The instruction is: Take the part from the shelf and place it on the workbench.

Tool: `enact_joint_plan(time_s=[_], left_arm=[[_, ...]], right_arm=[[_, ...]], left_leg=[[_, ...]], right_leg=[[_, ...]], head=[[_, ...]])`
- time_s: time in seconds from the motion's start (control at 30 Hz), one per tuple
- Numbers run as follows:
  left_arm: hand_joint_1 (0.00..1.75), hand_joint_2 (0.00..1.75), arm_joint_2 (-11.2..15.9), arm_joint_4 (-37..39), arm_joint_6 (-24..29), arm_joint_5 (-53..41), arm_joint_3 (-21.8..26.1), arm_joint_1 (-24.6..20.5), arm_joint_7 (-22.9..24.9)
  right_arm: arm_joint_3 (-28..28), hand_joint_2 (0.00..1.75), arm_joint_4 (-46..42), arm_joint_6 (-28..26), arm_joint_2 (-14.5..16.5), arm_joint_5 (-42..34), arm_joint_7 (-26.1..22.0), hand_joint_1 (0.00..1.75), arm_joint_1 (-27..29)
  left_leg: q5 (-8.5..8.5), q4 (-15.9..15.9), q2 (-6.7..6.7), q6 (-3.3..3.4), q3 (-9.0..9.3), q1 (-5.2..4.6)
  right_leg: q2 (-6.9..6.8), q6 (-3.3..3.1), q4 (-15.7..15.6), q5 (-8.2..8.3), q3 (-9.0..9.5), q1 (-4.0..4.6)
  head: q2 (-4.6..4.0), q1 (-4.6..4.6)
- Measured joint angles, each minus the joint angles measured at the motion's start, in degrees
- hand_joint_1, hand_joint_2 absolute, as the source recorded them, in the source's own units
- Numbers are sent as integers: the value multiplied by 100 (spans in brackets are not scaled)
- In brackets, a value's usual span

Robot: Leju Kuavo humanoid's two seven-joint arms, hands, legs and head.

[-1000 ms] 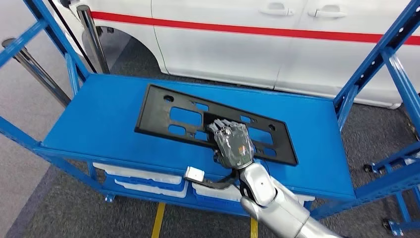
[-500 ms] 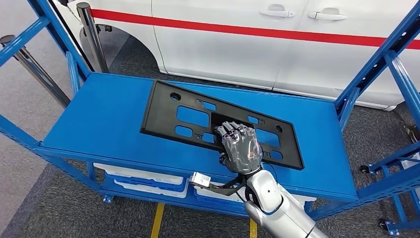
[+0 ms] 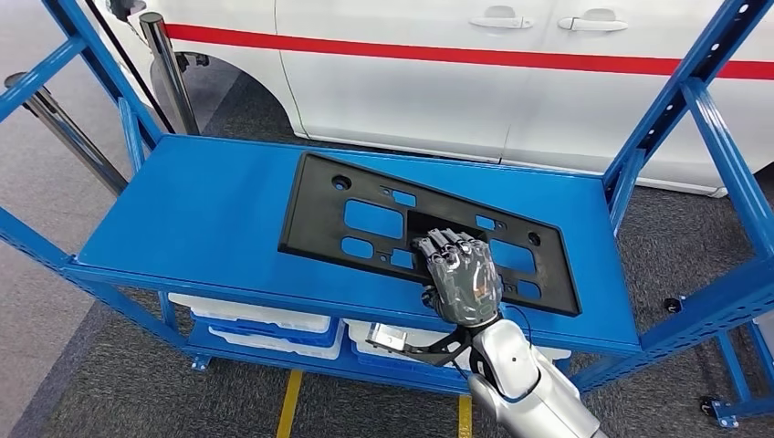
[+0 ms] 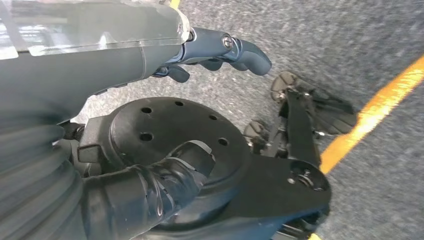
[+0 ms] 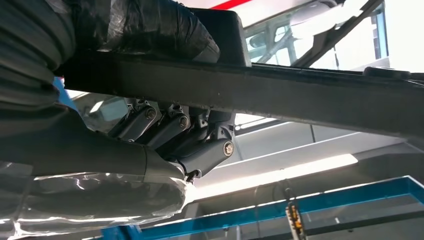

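Observation:
The part (image 3: 315, 210) is a flat black plate with several cut-outs, held slantwise above the blue shelf (image 3: 201, 210). My right hand (image 3: 464, 281) reaches in from below and grips the plate's near edge toward its right end, fingers curled over the top. In the right wrist view the thumb (image 5: 150, 25) lies on one face of the part's dark edge (image 5: 300, 97) and the fingers (image 5: 200, 145) on the other. My left hand (image 4: 150, 55) hangs over grey floor, holding nothing, with its fingers (image 4: 240, 50) loosely extended.
A white car (image 3: 456, 91) with a red stripe stands close behind the shelf. Blue uprights (image 3: 666, 109) frame the shelf's right side and a chrome post (image 3: 169, 64) its left. White bins (image 3: 256, 324) sit on the level below. A yellow line (image 3: 292, 406) marks the floor.
The camera has shifted a little. The part has moved to the right above the shelf with my right hand holding its near edge.

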Motion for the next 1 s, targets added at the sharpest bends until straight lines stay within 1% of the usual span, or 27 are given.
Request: enact_joint_plan(time_s=[0.03, 0.1, 0.13, 0.17, 0.2, 0.23, 0.27, 0.3, 0.33, 0.37, 0.43, 0.47, 0.5, 0.53, 0.6, 0.63, 0.67, 0.7, 0.73, 0.77, 0.8, 0.83, 0.87, 0.9, 0.93, 0.97, 1.0], left_arm=[[0, 175, 22, 116, 5, 2, 0, -50, -55], [0, 175, 66, 333, 17, 10, -1, -144, -150], [0, 175, 87, 422, 25, 15, 0, -184, -180], [0, 175, 108, 498, 34, 22, 1, -220, -203], [0, 175, 127, 565, 44, 33, 2, -253, -223], [0, 175, 144, 625, 55, 45, 3, -286, -247], [0, 175, 165, 685, 67, 61, 4, -325, -278], [0, 175, 184, 744, 77, 79, 5, -361, -304], [0, 175, 199, 798, 87, 90, 6, -399, -329], [0, 175, 211, 854, 98, 101, 9, -433, -352], [0, 175, 229, 973, 133, 111, 26, -485, -398], [0, 175, 242, 1039, 155, 116, 40, -513, -424], [0, 175, 256, 1100, 175, 122, 59, -541, -455], [0, 175, 266, 1157, 194, 128, 79, -566, -491], [0, 175, 280, 1260, 236, 131, 117, -607, -578], [0, 175, 286, 1311, 257, 128, 130, -622, -619], [0, 175, 293, 1368, 275, 121, 139, -642, -661], [0, 175, 299, 1425, 285, 113, 143, -664, -695], [0, 175, 304, 1478, 286, 101, 145, -688, -719], [0, 175, 307, 1527, 285, 85, 146, -713, -736], [0, 175, 309, 1563, 284, 70, 146, -732, -746], [0, 175, 313, 1595, 282, 56, 146, -747, -751], [0, 175, 317, 1626, 281, 45, 146, -761, -758], [0, 175, 322, 1652, 280, 42, 146, -772, -765], [0, 175, 326, 1680, 280, 39, 146, -777, -772], [0, 175, 333, 1708, 280, 38, 146, -785, -778], [0, 175, 340, 1729, 279, 38, 146, -792, -783]], right_arm=[[-20, 175, -28, 0, -23, 16, 13, 175, 19], [-44, 175, -62, 0, -62, 46, 39, 175, 56], [-49, 175, -67, 0, -78, 52, 49, 175, 77], [-52, 175, -68, 0, -93, 56, 57, 175, 96], [-54, 175, -73, 0, -105, 57, 64, 175, 110], [-58, 175, -81, 0, -115, 56, 71, 175, 118], [-63, 175, -100, 0, -123, 54, 84, 175, 122], [-69, 175, -122, 0, -133, 51, 102, 175, 122], [-75, 175, -141, 0, -143, 48, 120, 175, 121], [-78, 175, -160, 0, -151, 46, 139, 175, 122], [-80, 175, -174, 0, -173, 47, 162, 175, 126], [-80, 175, -181, 0, -191, 49, 170, 175, 131], [-81, 175, -191, 0, -212, 50, 179, 175, 135], [-82, 175, -203, 0, -235, 51, 186, 175, 137], [-86, 175, -228, 0, -277, 60, 203, 175, 151], [-88, 175, -238, 0, -298, 66, 214, 175, 166], [-88, 175, -249, 0, -317, 73, 231, 175, 186], [-88, 175, -265, 0, -337, 81, 250, 175, 208], [-88, 175, -282, 0, -355, 87, 269, 175, 223], [-89, 175, -306, -1, -368, 93, 287, 175, 231], [-90, 175, -332, -1, -377, 98, 297, 175, 235], [-92, 175, -356, -2, -382, 102, 305, 175, 241], [-95, 175, -378, -4, -388, 105, 310, 175, 247], [-98, 175, -394, -5, -393, 108, 311, 175, 255], [-100, 175, -404, -6, -398, 110, 312, 175, 264], [-102, 175, -410, -7, -402, 113, 312, 175, 264], [-102, 175, -418, -7, -403, 115, 313, 175, 264]], left_leg=[[-215, 241, 4, -16, -92, 9], [-699, 967, 6, -39, -327, 13], [-849, 1262, 6, -42, -392, 13], [-899, 1381, 6, -35, -366, 11], [-845, 1259, 6, -14, -218, 6], [-722, 923, 6, 18, 36, -4], [-622, 465, 6, 68, 334, -21], [-518, 76, 8, 107, 571, -44], [-456, -182, 8, 139, 716, -70], [-425, -298, 7, 164, 763, -95], [-304, -310, 5, 200, 712, -108], [-226, -337, 20, 230, 678, -95], [-137, -366, 38, 271, 624, -76], [-45, -391, 57, 303, 553, -56], [102, -386, 74, 339, 378, -54], [165, -376, 77, 332, 285, -54], [226, -359, 79, 324, 189, -53], [281, -334, 80, 312, 91, -50], [329, -303, 80, 295, -4, -46], [373, -263, 79, 272, -89, -43], [411, -226, 76, 241, -158, -47], [448, -206, 74, 206, -200, -51], [490, -196, 72, 169, -219, -55], [539, -209, 69, 130, -225, -57], [593, -229, 65, 91, -229, -55], [598, -222, 59, 56, -253, -45], [498, -163, 53, 25, -301, -37]], right_leg=[[-9, -48, -11, 45, -45, -3], [-19, -95, -4, 133, -166, 28], [-23, -100, 3, 179, -233, 48], [-25, -102, 12, 226, -301, 66], [-26, -102, 22, 271, -365, 83], [-23, -97, 33, 313, -421, 96], [-23, -88, 42, 360, -466, 102], [-23, -67, 46, 404, -497, 114], [-26, -37, 45, 448, -514, 112], [-33, -2, 33, 494, -521, 105], [-39, 68, -10, 591, -527, 96], [-33, 97, -4, 568, -552, 94], [-25, 123, 79, 433, -601, 90], [-17, 148, 266, 194, -673, 83], [-14, 196, 920, -404, -830, 51], [-15, 220, 1249, -571, -872, 41], [-15, 239, 1460, -600, -848, 30], [-16, 252, 1487, -515, -733, 20], [-16, 260, 1311, -372, -519, 9], [-15, 261, 952, -286, -218, -4], [-13, 251, 537, -282, 79, 0], [-8, 226, 225, -311, 294, 11], [0, 195, 14, -364, 417, 28], [7, 154, -50, -366, 435, 53], [10, 104, -48, -313, 394, 54], [0, 54, -69, -259, 352, 49], [-11, -6, -82, -190, 292, 43]], head=[[0, -2], [0, -4], [0, -4], [0, -4], [0, -4], [0, -4], [0, -4], [0, -2], [0, -3], [0, -3], [0, -6], [0, -9], [0, -6], [0, -3], [0, 4], [0, 3], [0, 4], [0, 3], [0, 3], [0, 2], [0, 2], [0, -1], [0, -1], [0, 1], [0, 2], [0, 6], [0, 4]])
